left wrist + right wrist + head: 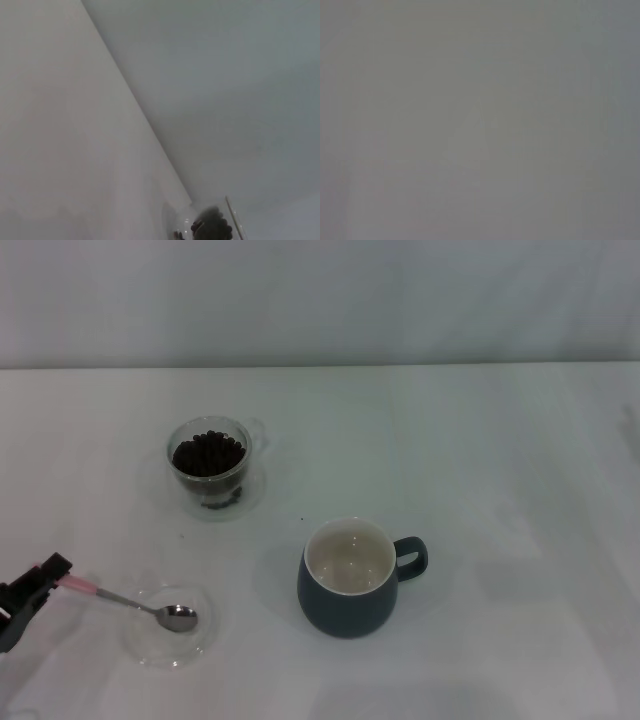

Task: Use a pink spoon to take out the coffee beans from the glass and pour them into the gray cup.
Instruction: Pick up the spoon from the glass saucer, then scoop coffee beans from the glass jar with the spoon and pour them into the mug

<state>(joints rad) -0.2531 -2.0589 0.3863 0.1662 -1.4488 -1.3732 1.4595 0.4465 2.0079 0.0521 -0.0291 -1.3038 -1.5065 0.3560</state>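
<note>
Head view: left hand (45,580) at the near left edge, closed on the handle end of the pink spoon (130,603); spoon bowl rests in a flat clear dish (170,645) on the white counter (500,490); glass (210,468) full of coffee beans (208,453) farther back; gray cup (350,578) right of the dish, inside bare, handle pointing right. Left wrist view adds only the glass rim (235,220) and beans (212,227) at the frame edge. Right wrist view: blank grey; right hand unseen, state can't be told.

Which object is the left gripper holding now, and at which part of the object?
The left gripper holds the pink spoon by the far end of its pink handle; the metal bowl lies over the clear dish.
</note>
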